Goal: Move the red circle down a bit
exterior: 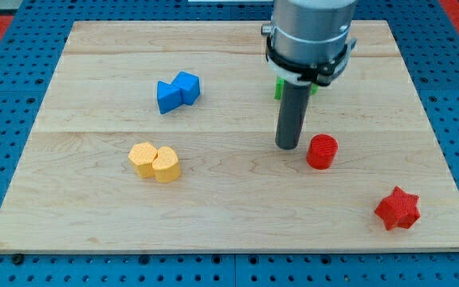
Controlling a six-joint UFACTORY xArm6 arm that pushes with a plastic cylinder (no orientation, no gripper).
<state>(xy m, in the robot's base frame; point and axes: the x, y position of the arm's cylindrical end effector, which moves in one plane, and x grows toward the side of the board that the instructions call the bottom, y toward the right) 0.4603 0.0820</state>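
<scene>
The red circle is a short red cylinder on the wooden board, right of the view's centre. My tip is the lower end of the dark rod and stands just to the view's left of the red circle, a small gap apart, about level with its upper edge. The arm's grey body rises from the rod to the view's top.
A red star lies at the lower right. Two touching blue blocks lie at the upper left. A yellow block lies at the left. A green block is mostly hidden behind the arm. The wooden board ends near the star.
</scene>
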